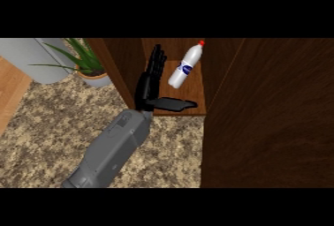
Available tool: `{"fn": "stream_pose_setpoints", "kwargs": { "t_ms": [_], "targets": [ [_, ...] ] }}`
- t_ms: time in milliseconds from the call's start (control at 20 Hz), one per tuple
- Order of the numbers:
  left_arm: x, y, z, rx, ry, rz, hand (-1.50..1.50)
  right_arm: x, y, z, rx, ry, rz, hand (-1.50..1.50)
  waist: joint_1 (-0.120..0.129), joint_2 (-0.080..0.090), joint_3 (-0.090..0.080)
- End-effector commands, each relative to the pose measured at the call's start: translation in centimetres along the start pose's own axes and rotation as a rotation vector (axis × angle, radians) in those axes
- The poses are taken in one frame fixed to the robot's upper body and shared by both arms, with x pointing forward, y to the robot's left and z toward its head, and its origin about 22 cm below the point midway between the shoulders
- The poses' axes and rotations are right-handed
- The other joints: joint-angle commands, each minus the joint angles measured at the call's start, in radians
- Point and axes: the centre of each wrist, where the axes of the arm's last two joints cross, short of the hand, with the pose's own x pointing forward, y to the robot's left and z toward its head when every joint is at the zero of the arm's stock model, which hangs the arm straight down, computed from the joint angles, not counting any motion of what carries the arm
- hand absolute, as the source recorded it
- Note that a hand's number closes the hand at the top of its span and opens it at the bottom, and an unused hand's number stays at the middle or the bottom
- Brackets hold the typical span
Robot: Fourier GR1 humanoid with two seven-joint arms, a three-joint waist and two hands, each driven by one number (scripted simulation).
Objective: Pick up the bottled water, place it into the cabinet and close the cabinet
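bottle on the cabinet shelf, one hand open beside it

from my head view i see the bottled water [185, 67] lying tilted on the wooden shelf inside the cabinet [189, 99], its red cap toward the back and up to the right, the blue label about halfway down its white body. the bottle rests on the shelf board with nothing gripping it.

just to the left of the bottle i have a black hand [151, 81] on a grey forearm that comes in from the lower edge of the view. i take it for the left hand by where it enters, though with only one arm in view i cannot be sure. its fingers are straight and point toward the back of the cabinet, lying along the inner left wall. its thumb sticks out to the right over the front edge of the shelf, below the bottle. the hand is spread wide and holds nothing; fingers and bottle look close but apart.

the cabinet door [267, 114] fills the right side of the view, dark brown, standing open. on the speckled rug [58, 132] to the left sits a potted plant [88, 66], next to a grey cylinder [39, 59].
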Motion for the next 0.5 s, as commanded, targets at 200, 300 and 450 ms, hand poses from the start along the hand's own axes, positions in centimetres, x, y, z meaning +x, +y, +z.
{"fn": "stream_pose_setpoints", "kwargs": {
  "t_ms": [200,300,450],
  "targets": [
    [1.4,-0.9,5.8,-0.088,-0.033,0.125,-1.50,3.6,1.0,0.2,-0.010,-0.026,0.057,-1.50,0.012,-0.003,0.000],
    [1.7,-0.7,6.7,-0.119,-0.044,0.146,-1.50,3.6,0.8,-0.2,0.018,-0.009,0.077,-1.50,0.009,0.002,0.000],
    [2.7,-0.5,8.5,-0.126,-0.023,0.147,-1.50,4.4,0.4,-0.2,0.075,-0.037,0.118,-1.50,0.011,0.001,0.000]
  ]
}}
